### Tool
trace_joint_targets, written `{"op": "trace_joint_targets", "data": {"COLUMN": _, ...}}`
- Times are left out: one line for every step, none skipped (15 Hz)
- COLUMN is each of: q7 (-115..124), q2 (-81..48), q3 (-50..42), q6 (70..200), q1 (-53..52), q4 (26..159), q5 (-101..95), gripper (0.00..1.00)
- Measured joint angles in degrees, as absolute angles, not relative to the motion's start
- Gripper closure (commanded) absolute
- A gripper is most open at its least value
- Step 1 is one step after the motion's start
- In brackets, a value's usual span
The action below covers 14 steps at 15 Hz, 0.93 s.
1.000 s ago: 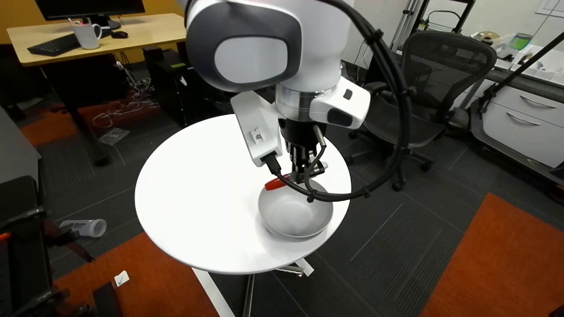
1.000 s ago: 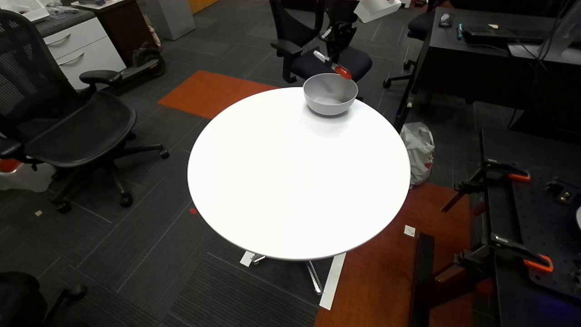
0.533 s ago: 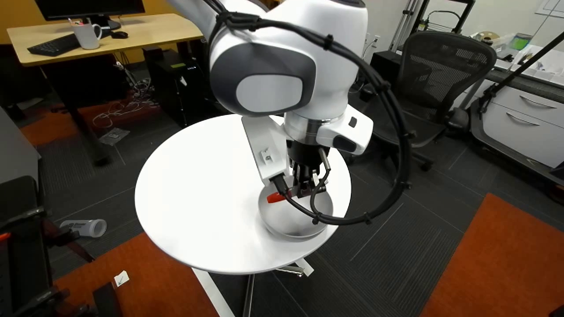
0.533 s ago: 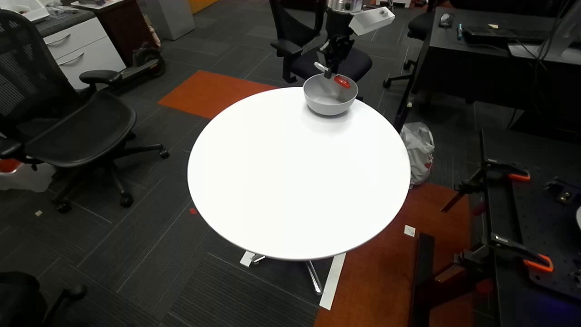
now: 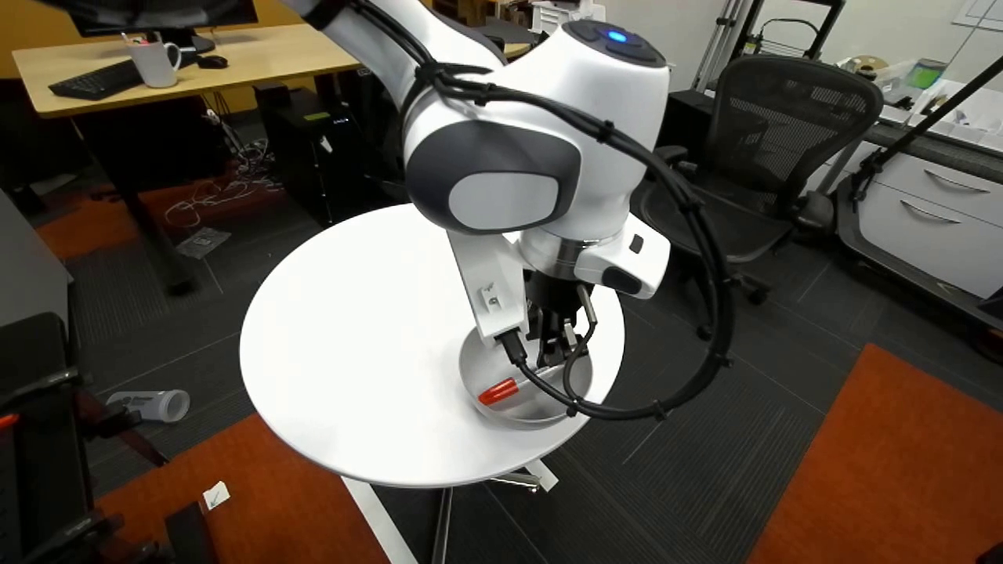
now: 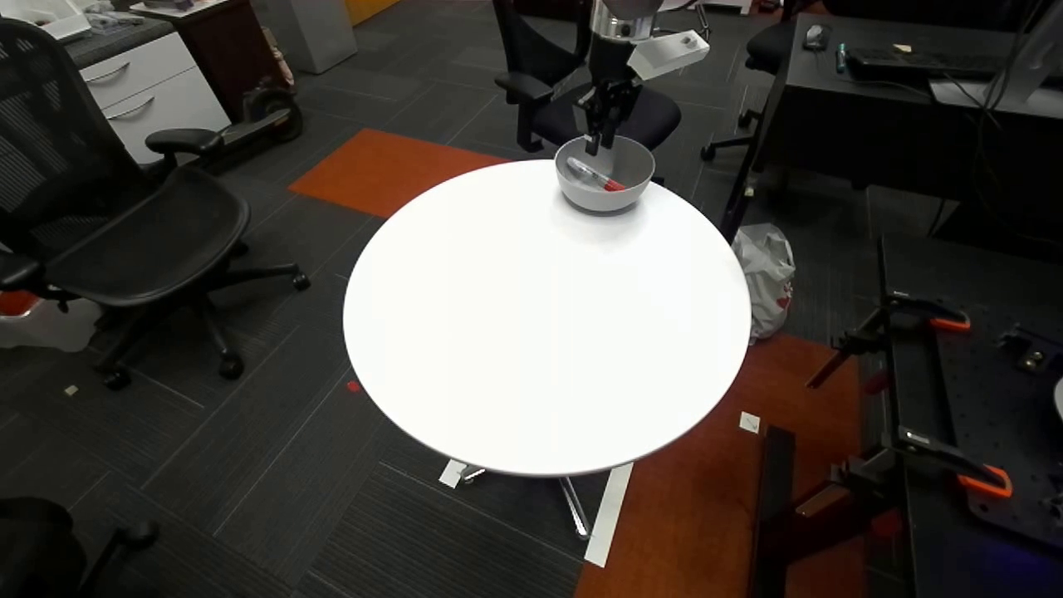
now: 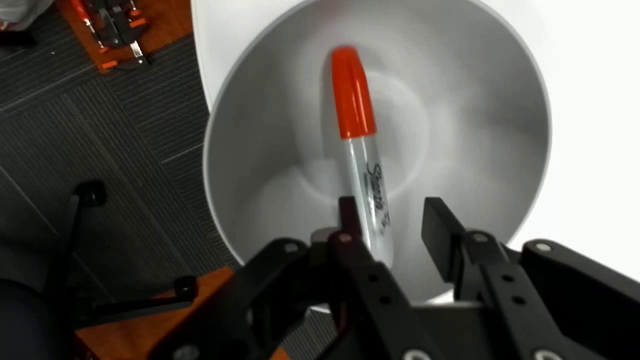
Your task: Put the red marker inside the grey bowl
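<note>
The red marker (image 7: 361, 145) has a red cap and a pale grey body with dark writing. It lies inside the grey bowl (image 7: 480, 150), slanted across its floor. In both exterior views the marker (image 5: 498, 391) (image 6: 596, 176) is below the bowl's rim (image 5: 475, 368) (image 6: 598, 201). My gripper (image 7: 390, 202) is open, with a clear gap between its fingers. The marker's rear end shows beside the left finger and partly behind it. In the exterior views the fingertips (image 5: 555, 362) (image 6: 600, 148) are just above the marker, at about the bowl's opening.
The bowl stands near the edge of a round white table (image 5: 353, 345) (image 6: 540, 332). A black cable (image 5: 666, 407) loops from the arm in front of the bowl. Office chairs (image 5: 783, 141) (image 6: 149, 232) stand around the table.
My gripper has come down to the bowl with the marker and opened. The marker has dropped out of the fingers and now lies in the bowl.
</note>
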State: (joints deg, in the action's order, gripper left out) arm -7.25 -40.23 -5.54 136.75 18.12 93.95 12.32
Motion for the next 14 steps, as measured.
{"op": "trace_joint_targets", "data": {"q7": -7.1, "q2": -40.5, "q3": -5.5, "q6": 136.4, "q1": 18.2, "q4": 93.4, "q5": 12.3, "gripper": 0.22}}
{"op": "trace_joint_targets", "data": {"q7": -6.9, "q2": -40.7, "q3": -5.5, "q6": 136.0, "q1": 18.2, "q4": 92.9, "q5": 12.3, "gripper": 0.13}}
{"op": "trace_joint_targets", "data": {"q7": -6.5, "q2": -40.9, "q3": -5.5, "q6": 135.7, "q1": 18.3, "q4": 92.5, "q5": 12.3, "gripper": 0.07}}
{"op": "trace_joint_targets", "data": {"q7": -6.3, "q2": -41.0, "q3": -5.5, "q6": 135.5, "q1": 18.3, "q4": 92.1, "q5": 12.3, "gripper": 0.00}}
{"op": "trace_joint_targets", "data": {"q7": -6.2, "q2": -41.1, "q3": -5.5, "q6": 135.4, "q1": 18.3, "q4": 91.8, "q5": 12.3, "gripper": 0.00}}
{"op": "trace_joint_targets", "data": {"q7": -6.2, "q2": -41.2, "q3": -5.5, "q6": 135.3, "q1": 18.3, "q4": 91.5, "q5": 12.3, "gripper": 0.00}}
{"op": "trace_joint_targets", "data": {"q7": -6.1, "q2": -41.2, "q3": -5.5, "q6": 135.1, "q1": 18.3, "q4": 91.2, "q5": 12.3, "gripper": 0.00}}
{"op": "trace_joint_targets", "data": {"q7": -6.1, "q2": -41.3, "q3": -5.5, "q6": 134.9, "q1": 18.3, "q4": 91.0, "q5": 12.3, "gripper": 0.00}}
{"op": "trace_joint_targets", "data": {"q7": -6.0, "q2": -41.3, "q3": -5.5, "q6": 134.8, "q1": 18.3, "q4": 90.9, "q5": 12.3, "gripper": 0.00}}
{"op": "trace_joint_targets", "data": {"q7": -6.0, "q2": -41.3, "q3": -5.5, "q6": 134.7, "q1": 18.3, "q4": 90.8, "q5": 12.3, "gripper": 0.00}}
{"op": "trace_joint_targets", "data": {"q7": -5.8, "q2": -41.3, "q3": -5.5, "q6": 134.6, "q1": 18.3, "q4": 90.7, "q5": 12.3, "gripper": 0.00}}
{"op": "trace_joint_targets", "data": {"q7": -5.5, "q2": -41.4, "q3": -5.5, "q6": 134.5, "q1": 18.3, "q4": 90.7, "q5": 12.3, "gripper": 0.00}}
{"op": "trace_joint_targets", "data": {"q7": -5.3, "q2": -41.4, "q3": -5.5, "q6": 134.2, "q1": 18.3, "q4": 90.7, "q5": 12.3, "gripper": 0.00}}
{"op": "trace_joint_targets", "data": {"q7": -5.3, "q2": -41.4, "q3": -5.5, "q6": 134.1, "q1": 18.3, "q4": 90.7, "q5": 12.3, "gripper": 0.00}}
